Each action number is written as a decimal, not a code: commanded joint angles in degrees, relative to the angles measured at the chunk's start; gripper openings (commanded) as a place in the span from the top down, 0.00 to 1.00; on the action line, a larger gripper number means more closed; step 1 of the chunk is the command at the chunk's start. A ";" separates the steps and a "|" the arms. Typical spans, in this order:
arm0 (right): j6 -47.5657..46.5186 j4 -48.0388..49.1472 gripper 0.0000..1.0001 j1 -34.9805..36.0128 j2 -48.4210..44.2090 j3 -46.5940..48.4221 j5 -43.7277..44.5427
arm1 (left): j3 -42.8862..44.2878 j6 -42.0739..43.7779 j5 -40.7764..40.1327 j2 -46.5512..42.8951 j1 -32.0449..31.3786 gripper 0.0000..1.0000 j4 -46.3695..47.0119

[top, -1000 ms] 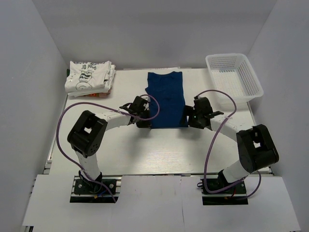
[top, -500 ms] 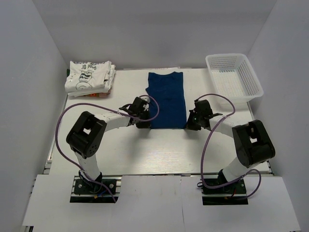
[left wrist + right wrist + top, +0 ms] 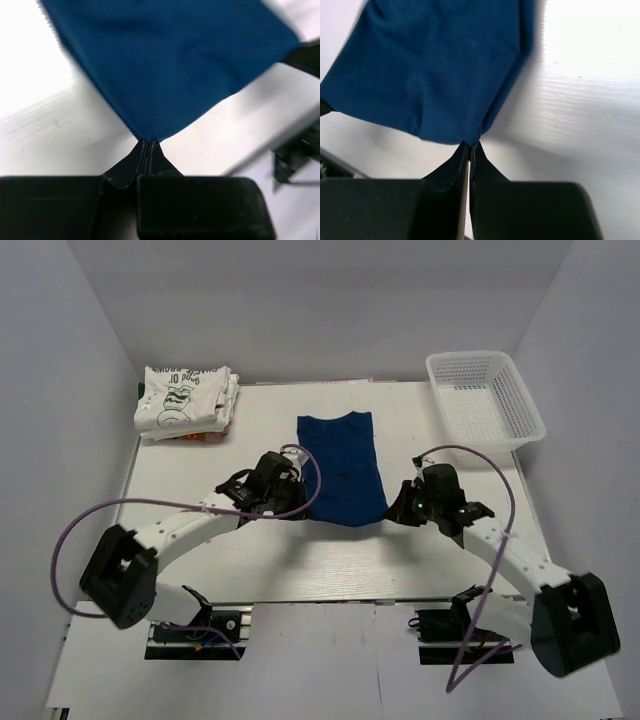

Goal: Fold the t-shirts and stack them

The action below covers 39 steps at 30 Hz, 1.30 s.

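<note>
Folding stage, by the look of it, on navy t-shirt (image 3: 340,465): lying in the middle of counter (image 3: 330,560) as a narrow lengthwise strip, collar end far, hem end near. Left pincer (image 3: 147,145) shut tight on near-left hem corner, blue cloth nipped between the tips. Right pincer (image 3: 470,146) likewise closed down on near-right corner, with a small pinch of cloth. Near hem apparently taut between the two and perhaps slightly raised off counter, though hard to be sure from above. White t-shirts (image 3: 185,400) folded and piled at far-left corner; white mesh basket (image 3: 520,410) at far right, well apart from everything.

Next, most likely: lift both corners together, carry hem over toward collar, lay it down square to halve the strip. Calls for equal height and pace on both sides, else a skewed fold or a slipped corner. After that, probably a transfer onto far-left pile.
</note>
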 commanded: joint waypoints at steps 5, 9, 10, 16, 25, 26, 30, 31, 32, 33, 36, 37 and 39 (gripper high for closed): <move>-2.34 -9.09 1.00 1.26 -10.03 9.10 -1.21 | 3.43 2.25 0.18 -12.76 -1.73 1.00 -3.06; -1.99 -8.65 1.00 0.99 -9.07 15.87 3.34 | 7.30 1.55 -5.69 -13.29 -1.73 1.00 -0.53; -1.90 -7.00 1.00 1.08 -7.76 18.22 3.36 | 7.92 0.67 -6.59 -13.29 -0.95 1.00 -0.51; -0.49 -4.79 1.00 0.29 -0.11 25.80 7.13 | 17.66 0.13 -20.99 -6.18 -0.15 1.00 -4.90; -1.72 -3.03 1.00 -1.91 16.50 39.69 7.14 | 28.30 2.50 -28.83 6.91 2.84 1.00 -4.28; -1.64 -3.29 1.00 -2.61 19.73 40.39 6.96 | 30.84 2.51 -30.05 8.49 3.80 1.00 -4.29; -1.99 -4.08 1.00 -3.75 26.59 45.92 4.86 | 36.12 4.79 -27.26 16.84 6.97 1.00 -1.92; -1.90 -3.82 1.00 -4.71 27.66 46.46 4.42 | 39.88 4.79 -26.73 21.21 8.28 1.00 -1.92; -1.99 -4.08 1.00 -4.81 28.63 48.72 3.19 | 41.83 4.79 -26.72 23.42 8.90 1.00 -4.27; -2.07 -4.17 1.00 -4.90 31.86 50.31 2.83 | 43.67 4.79 -26.72 25.45 9.51 1.00 -5.16; -3.04 -5.40 1.00 -6.21 38.09 55.42 0.81 | 48.69 3.75 -24.35 31.43 11.89 1.00 -7.18; -3.22 -5.75 1.00 -6.48 39.44 56.47 0.29 | 49.40 3.74 -23.74 32.32 12.42 1.00 -7.19; -4.18 -6.37 1.00 -7.27 44.42 60.24 -1.73 | 50.63 3.74 -23.73 34.51 13.21 1.00 -6.41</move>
